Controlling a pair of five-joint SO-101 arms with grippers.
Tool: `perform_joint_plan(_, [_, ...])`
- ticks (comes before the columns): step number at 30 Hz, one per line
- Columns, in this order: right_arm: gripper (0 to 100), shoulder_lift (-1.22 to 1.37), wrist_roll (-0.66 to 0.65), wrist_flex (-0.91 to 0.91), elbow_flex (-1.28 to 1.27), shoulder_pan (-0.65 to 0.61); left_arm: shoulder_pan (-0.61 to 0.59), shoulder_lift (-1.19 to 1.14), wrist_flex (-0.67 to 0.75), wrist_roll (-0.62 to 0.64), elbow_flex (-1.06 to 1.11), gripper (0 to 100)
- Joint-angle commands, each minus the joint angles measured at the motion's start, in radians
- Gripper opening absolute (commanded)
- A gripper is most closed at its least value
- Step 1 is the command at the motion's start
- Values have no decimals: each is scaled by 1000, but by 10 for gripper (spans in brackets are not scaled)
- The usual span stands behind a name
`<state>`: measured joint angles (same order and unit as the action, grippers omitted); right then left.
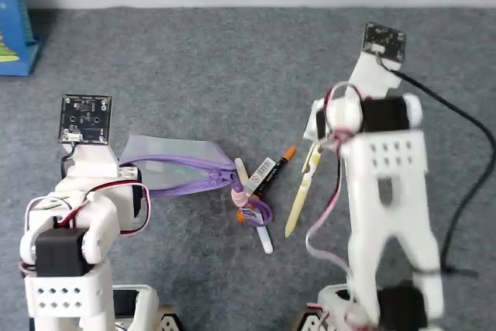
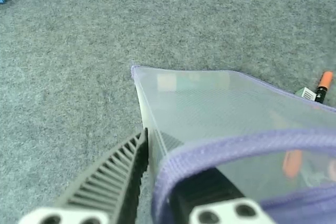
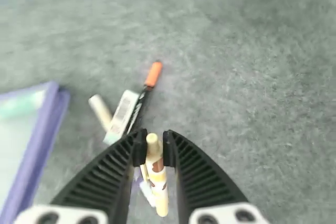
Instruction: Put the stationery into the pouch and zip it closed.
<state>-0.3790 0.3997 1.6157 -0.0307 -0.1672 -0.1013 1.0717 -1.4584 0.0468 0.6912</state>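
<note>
The pouch (image 1: 177, 162), translucent with a purple zip, lies left of the table's middle, its mouth unzipped and facing about 6 o'clock. A white-and-green piece, likely an eraser, shows inside it; an orange shape shows through its wall in the left wrist view, and I cannot tell whether that lies within or behind. The left gripper (image 2: 149, 148) is clamped on the pouch's rim, one jaw outside and one under the purple edge, propping it open.

At the pouch's 3 o'clock, just beside it, lie a black marker (image 1: 271, 172) with an orange cap and a white pen (image 1: 254, 211), crossing each other, and a small barcoded eraser. Further toward 3 o'clock, the right gripper (image 3: 152, 141) is clenched on one end of a cream pen (image 3: 159, 187), outside the pouch.

My reading is that the task is early: one pen grasped, four pieces left to load, and the zip left to close.
</note>
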Motion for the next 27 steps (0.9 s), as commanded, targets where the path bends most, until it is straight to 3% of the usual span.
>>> perform_joint_plan(1, [8, -203, -26, 50, 35, -84, 3, -6, 20, 11, -10, 13])
perform_joint_plan(12, [8, -630, -49, -16, 35, -374, 3, -6, 18, 11, -8, 13])
perform_joint_plan(27, [8, -667, -140, -430, 28, -573, 3, -6, 18, 11, -8, 13])
